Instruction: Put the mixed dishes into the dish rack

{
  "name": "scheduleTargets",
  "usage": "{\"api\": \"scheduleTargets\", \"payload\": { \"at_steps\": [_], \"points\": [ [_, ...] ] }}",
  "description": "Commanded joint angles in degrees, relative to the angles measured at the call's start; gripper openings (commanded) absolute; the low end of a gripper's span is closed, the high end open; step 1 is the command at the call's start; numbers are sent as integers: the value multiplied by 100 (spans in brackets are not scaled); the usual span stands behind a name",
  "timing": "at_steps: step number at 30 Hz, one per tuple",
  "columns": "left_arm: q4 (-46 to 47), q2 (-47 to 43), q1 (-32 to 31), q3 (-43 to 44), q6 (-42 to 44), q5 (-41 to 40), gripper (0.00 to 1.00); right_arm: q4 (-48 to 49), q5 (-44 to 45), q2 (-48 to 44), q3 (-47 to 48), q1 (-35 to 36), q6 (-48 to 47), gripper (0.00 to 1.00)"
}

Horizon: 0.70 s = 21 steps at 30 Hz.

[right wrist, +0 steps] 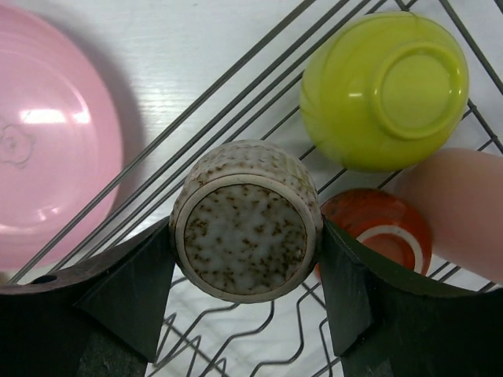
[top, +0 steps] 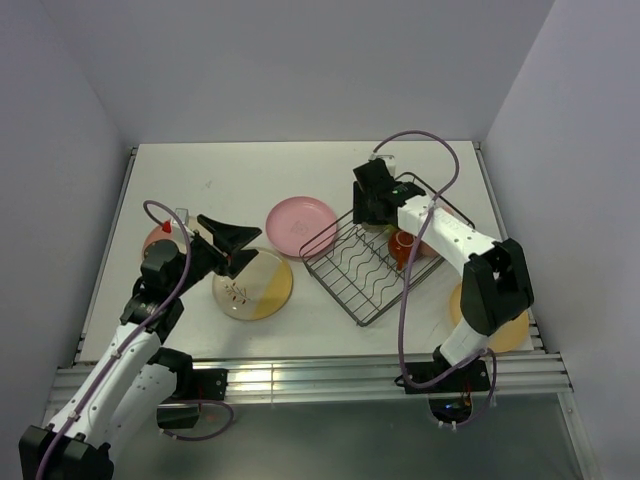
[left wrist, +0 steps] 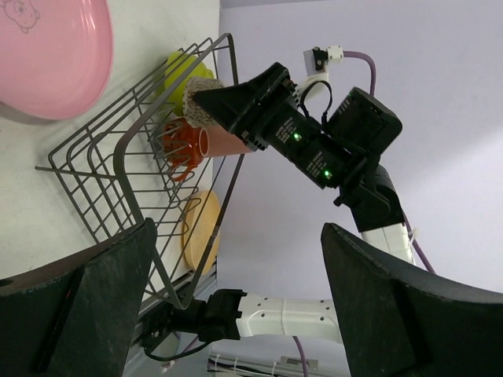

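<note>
Grey speckled small cup (right wrist: 245,224): gripped between right fingers (right wrist: 126,290), base toward wrist view; hidden overhead.
Left fingers (left wrist: 78,314): spread apart, empty.

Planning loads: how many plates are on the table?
4: pink plate beside the dish rack, twig-patterned plate by the left gripper, reddish plate behind it, orange plate under the right arm. More may be hidden.

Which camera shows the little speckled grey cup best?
The right wrist view: the small speckled grey cup fills the middle, base toward the camera, clamped in the right gripper. The left wrist view shows it small, partly hidden by the fingers; the top view hides it behind the gripper.
</note>
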Motion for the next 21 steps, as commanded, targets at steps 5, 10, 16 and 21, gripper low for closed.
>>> {"api": "scheduleTargets", "payload": {
  "at_steps": [5, 10, 16, 21],
  "points": [
    [179, 186, -17, -24, 224, 259, 91, 482, 314, 597, 167, -190, -165, 0],
    [214, 292, -17, -24, 277, 321, 91, 490, 385, 993, 317, -261, -218, 3],
    [249, 362, -17, 2, 312, 382, 91, 526, 359, 1168, 387, -278, -280, 30],
    [284, 441, -17, 37, 347, 452, 92, 499, 350, 1125, 387, -278, -280, 71]
  ]
}}
